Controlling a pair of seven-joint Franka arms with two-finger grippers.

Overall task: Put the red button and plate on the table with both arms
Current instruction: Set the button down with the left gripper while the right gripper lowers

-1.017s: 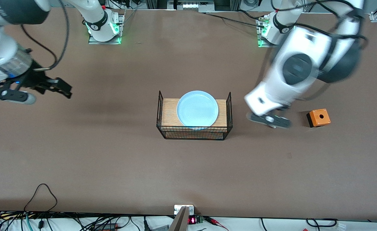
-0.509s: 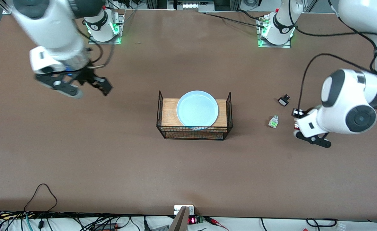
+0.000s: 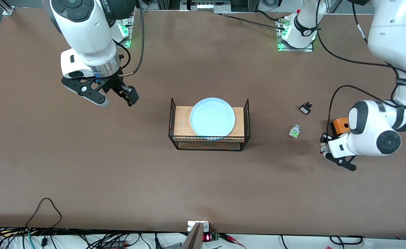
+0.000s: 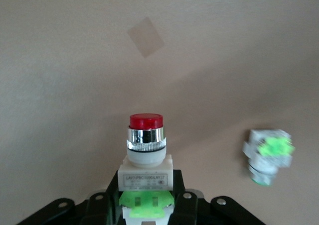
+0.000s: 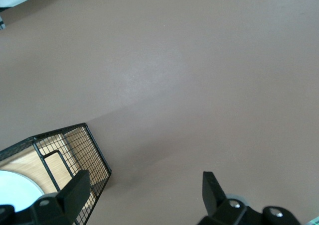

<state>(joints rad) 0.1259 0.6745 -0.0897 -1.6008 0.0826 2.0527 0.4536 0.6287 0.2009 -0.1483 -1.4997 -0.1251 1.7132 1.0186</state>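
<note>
Red button (image 4: 145,155) is sitting pinched in your left gripper (image 3: 324,147), its green tab down between the closed fingers and its red cap pointing out sideways, so the long axis is running about level across the gripper. You are holding it in the air over bare table (image 3: 203,186) toward the left arm's end, just beside the orange box (image 3: 339,126) and near the loose green-tabbed part (image 3: 294,131), which is also showing in the left wrist view. Setting it down is looking like a short drop straight below, provided you are keeping clear of that look-alike part.

Your right gripper (image 3: 116,98) is hanging with its fingers spread and nothing between them, over the table toward the right arm's end. The plate (image 3: 212,117) is lying flat on the wood top of the black wire basket (image 3: 175,117), toward the middle of the table from that gripper; in the right wrist view only the basket's corner and a sliver of plate are showing. The right arm is plainly the nearer one for the plate.
</note>
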